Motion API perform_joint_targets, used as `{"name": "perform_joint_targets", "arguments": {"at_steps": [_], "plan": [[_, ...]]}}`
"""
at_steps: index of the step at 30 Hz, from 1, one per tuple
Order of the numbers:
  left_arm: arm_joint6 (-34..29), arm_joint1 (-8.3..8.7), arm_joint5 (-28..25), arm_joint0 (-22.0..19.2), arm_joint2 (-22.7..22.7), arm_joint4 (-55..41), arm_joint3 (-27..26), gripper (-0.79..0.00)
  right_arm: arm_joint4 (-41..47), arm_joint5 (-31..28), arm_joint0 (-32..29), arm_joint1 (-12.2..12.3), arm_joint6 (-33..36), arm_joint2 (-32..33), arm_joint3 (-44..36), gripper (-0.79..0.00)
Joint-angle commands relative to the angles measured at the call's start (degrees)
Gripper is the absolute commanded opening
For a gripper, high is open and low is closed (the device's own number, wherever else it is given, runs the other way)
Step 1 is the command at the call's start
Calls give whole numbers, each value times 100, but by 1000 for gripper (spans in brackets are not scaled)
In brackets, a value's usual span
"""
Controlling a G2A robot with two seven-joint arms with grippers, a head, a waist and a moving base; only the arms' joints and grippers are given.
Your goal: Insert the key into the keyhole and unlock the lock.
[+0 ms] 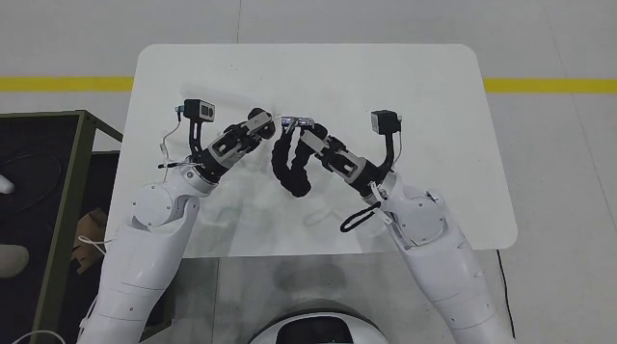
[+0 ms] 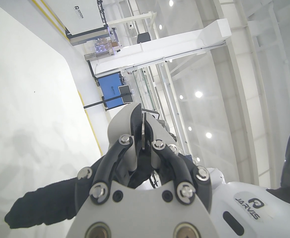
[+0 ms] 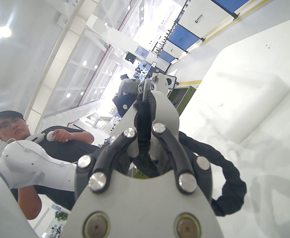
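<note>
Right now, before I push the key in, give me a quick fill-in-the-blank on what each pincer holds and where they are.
1. The left pincer is shut on a flat metal ____.
2. The right pincer is shut on the cable lock, which has a ____ sleeve.
3. Both pincers meet over a ____ table.
Missing words: key; black; white.
</note>
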Motion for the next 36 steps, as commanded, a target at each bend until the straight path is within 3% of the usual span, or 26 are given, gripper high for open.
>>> {"name": "perform_joint_targets", "arguments": {"at_steps": [1,8,21,36], "plan": [[44,-5,-12,4,-13,27,-25,-785,-5,16,15,1,-21,-17,-2,-785],[75,-5,161,-2,-118,17,-9,-785,56,39,13,31,14,70,-13,-785],[-1218,61,592,-193,-343,-559,354,-785,520,353,14,98,532,168,81,-785],[-1170,96,619,-90,-555,-349,209,-785,777,538,-110,135,670,269,-41,-785]]}}
